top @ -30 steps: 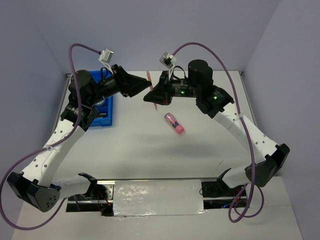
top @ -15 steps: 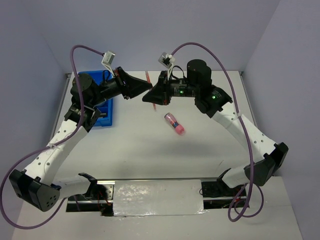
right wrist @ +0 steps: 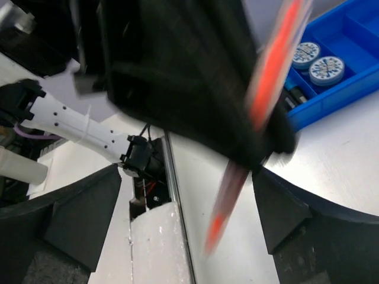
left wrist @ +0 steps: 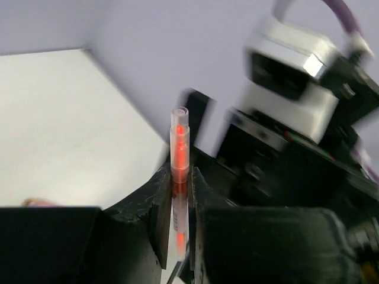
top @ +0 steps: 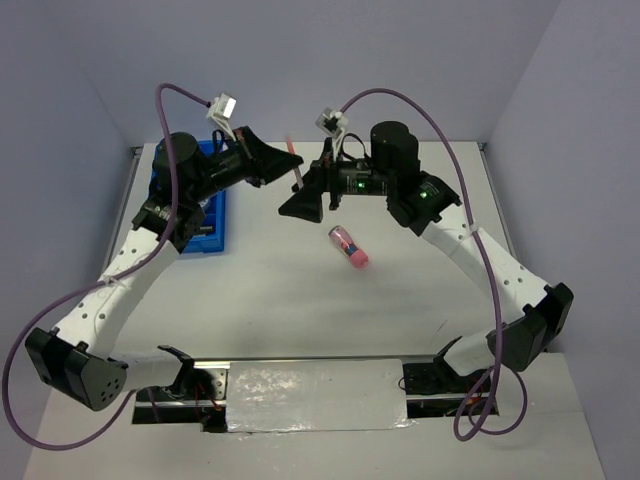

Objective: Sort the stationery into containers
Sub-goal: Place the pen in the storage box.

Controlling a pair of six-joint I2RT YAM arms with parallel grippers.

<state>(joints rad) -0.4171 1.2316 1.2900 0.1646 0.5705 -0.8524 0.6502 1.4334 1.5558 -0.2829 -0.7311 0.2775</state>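
Left hand [left wrist: 179,184] pinched tight, right hand [right wrist: 186,220] wide-spread, both aloft.

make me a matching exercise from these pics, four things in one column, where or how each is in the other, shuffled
1 thin orange translucent stick
2 pink-capped tube
3 round blue-white discs
4 right gripper

A lying on the white table
B in the blue plastic tray
C open, gripping nothing
D clamped in the left gripper

Pairs: 1-D, 2-A, 3-B, 4-C
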